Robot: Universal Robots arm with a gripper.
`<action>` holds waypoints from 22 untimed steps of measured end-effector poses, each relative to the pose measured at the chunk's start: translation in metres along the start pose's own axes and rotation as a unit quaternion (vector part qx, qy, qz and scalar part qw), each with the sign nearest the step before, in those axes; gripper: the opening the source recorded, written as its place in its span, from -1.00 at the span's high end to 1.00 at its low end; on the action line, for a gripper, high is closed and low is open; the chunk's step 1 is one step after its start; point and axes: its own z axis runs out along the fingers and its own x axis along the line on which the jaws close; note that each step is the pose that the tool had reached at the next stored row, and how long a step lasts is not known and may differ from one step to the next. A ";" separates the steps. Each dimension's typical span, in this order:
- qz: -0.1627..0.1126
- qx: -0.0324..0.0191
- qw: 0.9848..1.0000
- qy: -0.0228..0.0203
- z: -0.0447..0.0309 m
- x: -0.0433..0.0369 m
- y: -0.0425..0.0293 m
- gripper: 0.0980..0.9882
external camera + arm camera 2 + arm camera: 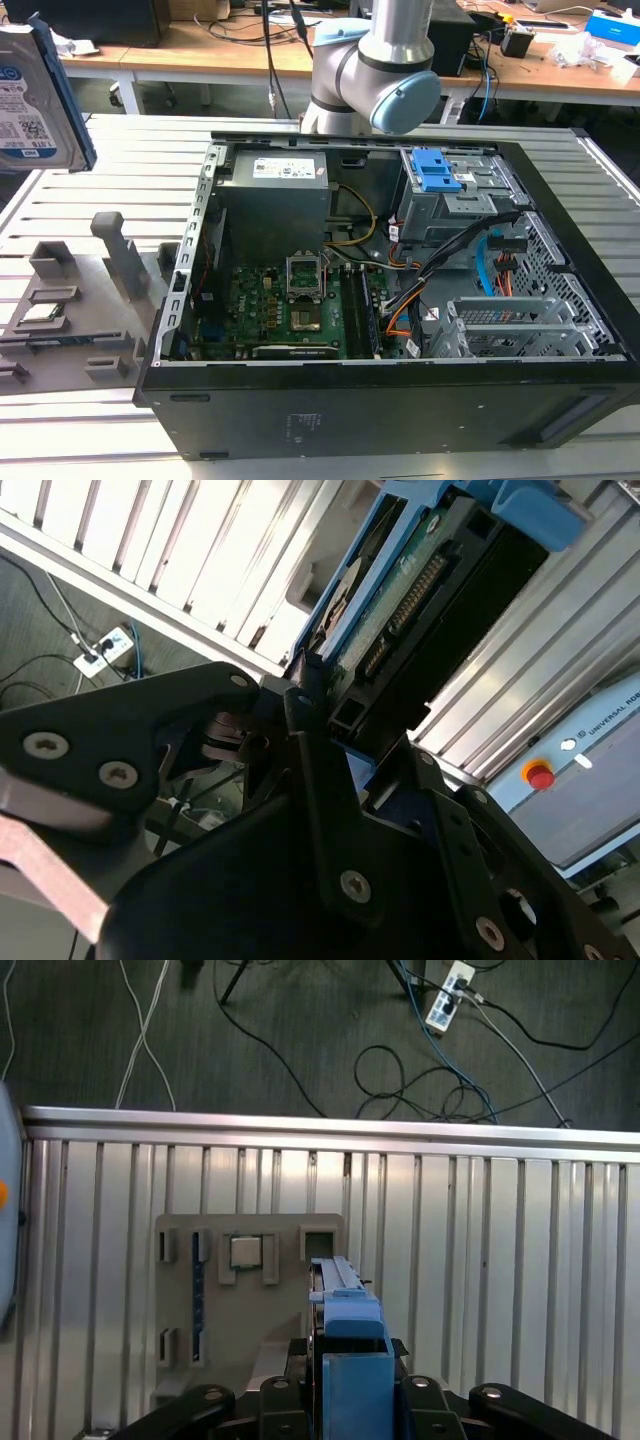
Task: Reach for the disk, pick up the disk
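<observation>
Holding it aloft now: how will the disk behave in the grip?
Likely rigid: the disk is a flat, metal-cased slab. Probably heavy for its size. Held on edge by the gripper, its smooth sides might slip.

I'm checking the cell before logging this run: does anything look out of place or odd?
Only the disk: it hangs in mid-air at the exterior view's left, clamped in the pincer above the grey fixture, not resting on the table. Nothing looks spilled or damaged.
</observation>
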 end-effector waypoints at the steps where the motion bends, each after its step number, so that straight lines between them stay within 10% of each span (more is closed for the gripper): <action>1: 0.000 0.000 1.000 0.000 -0.0020 0.0000 0.0000 0.40; 22: 0.000 0.000 1.000 0.000 -0.0427 -0.0002 -0.0009 0.40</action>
